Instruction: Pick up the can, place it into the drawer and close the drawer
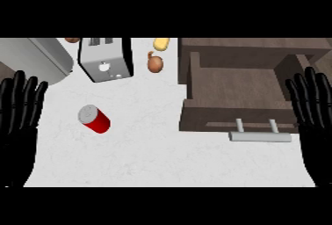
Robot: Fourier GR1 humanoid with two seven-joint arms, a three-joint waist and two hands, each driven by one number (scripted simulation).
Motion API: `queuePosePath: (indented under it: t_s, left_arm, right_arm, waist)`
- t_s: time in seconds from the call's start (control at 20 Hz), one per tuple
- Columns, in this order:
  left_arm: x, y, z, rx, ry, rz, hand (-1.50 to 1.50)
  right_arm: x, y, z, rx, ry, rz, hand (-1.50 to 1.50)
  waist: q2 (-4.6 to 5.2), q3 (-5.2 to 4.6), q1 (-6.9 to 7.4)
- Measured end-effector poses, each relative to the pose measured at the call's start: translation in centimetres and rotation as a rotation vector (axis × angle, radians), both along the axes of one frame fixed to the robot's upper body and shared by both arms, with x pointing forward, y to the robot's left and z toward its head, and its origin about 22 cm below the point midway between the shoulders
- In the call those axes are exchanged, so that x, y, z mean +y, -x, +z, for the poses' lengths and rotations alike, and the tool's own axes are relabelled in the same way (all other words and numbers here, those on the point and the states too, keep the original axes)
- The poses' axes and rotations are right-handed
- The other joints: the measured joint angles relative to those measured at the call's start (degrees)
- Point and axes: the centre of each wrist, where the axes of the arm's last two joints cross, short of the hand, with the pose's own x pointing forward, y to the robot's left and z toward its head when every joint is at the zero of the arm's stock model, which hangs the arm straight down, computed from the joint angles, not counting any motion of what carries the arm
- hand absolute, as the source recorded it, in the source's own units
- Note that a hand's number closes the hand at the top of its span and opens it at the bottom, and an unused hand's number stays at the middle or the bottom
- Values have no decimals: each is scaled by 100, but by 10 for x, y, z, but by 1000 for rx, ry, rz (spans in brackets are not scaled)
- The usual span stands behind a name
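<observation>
A: What lies on the white, faintly speckled tabletop [168,154]?

B: A red cylindrical can with a dull silver lid [95,118] sits left of centre, apart from everything else. It appears upright, its lid facing up toward the view and its red body leaning away to the lower right, so its long axis seems to run roughly vertical.

A: And the drawer?

B: The dark brown wooden drawer [240,94] is pulled open at the right: a boxy tray with flat walls, a bare bottom and a pale grey bar handle [259,136] on two posts at its front.

A: Room to move?

B: Bare white surface surrounds the can and stretches between it and the drawer's front. Behind stand a boxy brushed-metal toaster [103,59], a rounded grey appliance [39,59] at the far left corner, a brown onion-like vegetable [155,64] and a yellow item [161,44].

A: The hands?

B: The black left hand [19,118] rests at the left edge, fingers straight and up, holding nothing. The black right hand [312,110] does the same at the right edge, overlapping the drawer's side
</observation>
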Motion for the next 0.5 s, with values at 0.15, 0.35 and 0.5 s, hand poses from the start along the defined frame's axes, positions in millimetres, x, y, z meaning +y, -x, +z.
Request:
queuePosePath:
  t_s: [0.15, 0.35, 0.5]
  left_arm:
    - [3, -4, -3, -4, 12, -51, -150]
    - [-2, -14, -7, 47, 5, -148, -150]
    - [3, -15, -16, 210, -23, -127, -150]
  right_arm:
    - [1, 3, -2, -16, 8, 1, -150]
    - [-3, -1, -4, 7, 0, -43, -150]
    - [-11, 4, -15, 137, -13, -94, -150]
  waist:
    - [1, 59, -55]
    - [16, 91, -118]
    - [15, 105, -139]
